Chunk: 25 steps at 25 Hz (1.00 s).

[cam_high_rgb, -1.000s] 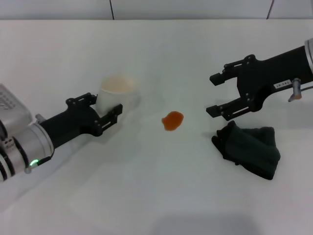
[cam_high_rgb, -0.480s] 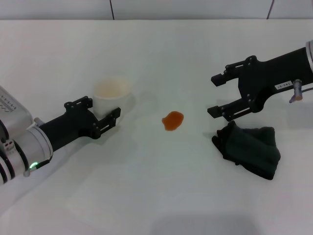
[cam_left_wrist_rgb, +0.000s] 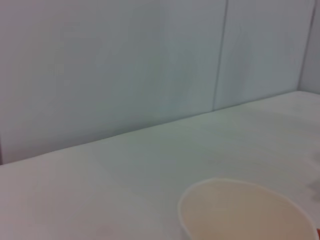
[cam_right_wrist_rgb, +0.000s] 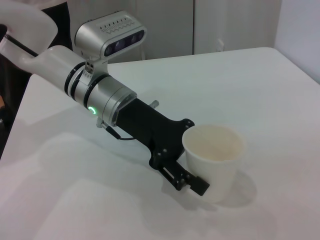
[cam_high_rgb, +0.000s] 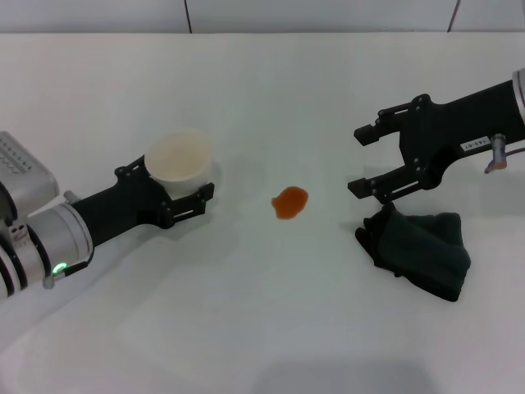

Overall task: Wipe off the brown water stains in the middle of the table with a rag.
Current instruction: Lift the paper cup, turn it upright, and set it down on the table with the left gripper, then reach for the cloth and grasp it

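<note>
The brown water stains are one small orange-brown blot in the middle of the white table. The dark green rag lies bunched to the blot's right. My right gripper hovers open just behind the rag, with nothing between its fingers. On the left, my left gripper is opening around a white paper cup, which stands on the table. The right wrist view shows that cup in the left arm's fingers. In the left wrist view only the cup's rim shows.
A pale wall runs along the table's far edge. The left arm's silver forearm lies low over the table's front left corner.
My left gripper has come down a little and opened wider around the cup. The right gripper has stayed open over the rag, barely shifting.
</note>
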Each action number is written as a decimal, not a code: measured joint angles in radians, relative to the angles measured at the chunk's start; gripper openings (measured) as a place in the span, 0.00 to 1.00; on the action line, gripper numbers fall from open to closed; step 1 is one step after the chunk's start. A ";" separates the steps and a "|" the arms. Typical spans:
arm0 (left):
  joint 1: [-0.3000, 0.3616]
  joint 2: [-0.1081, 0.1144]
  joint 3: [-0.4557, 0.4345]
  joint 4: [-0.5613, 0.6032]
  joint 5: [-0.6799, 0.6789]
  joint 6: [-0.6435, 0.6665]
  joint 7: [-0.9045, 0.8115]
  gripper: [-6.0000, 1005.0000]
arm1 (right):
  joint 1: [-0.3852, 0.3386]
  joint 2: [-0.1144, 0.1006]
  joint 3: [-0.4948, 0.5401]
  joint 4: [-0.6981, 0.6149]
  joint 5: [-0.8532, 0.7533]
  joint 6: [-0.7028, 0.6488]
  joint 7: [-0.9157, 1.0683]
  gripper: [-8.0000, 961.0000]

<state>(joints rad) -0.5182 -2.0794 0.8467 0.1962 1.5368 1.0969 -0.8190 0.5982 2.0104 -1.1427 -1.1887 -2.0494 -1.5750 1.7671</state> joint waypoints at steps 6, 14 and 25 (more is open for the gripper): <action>0.025 -0.001 0.018 0.037 -0.007 0.010 -0.017 0.88 | -0.001 0.002 0.000 0.001 0.000 0.000 0.000 0.83; 0.107 -0.001 0.010 0.044 -0.049 0.066 0.009 0.88 | -0.006 0.002 -0.005 -0.005 0.000 -0.001 0.000 0.83; 0.336 0.017 0.014 0.399 0.044 0.373 -0.212 0.88 | -0.008 -0.001 -0.016 -0.098 -0.094 -0.017 0.175 0.83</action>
<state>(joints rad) -0.1821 -2.0629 0.8611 0.5949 1.5803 1.4703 -1.0306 0.5900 2.0098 -1.1587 -1.2863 -2.1431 -1.5918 1.9417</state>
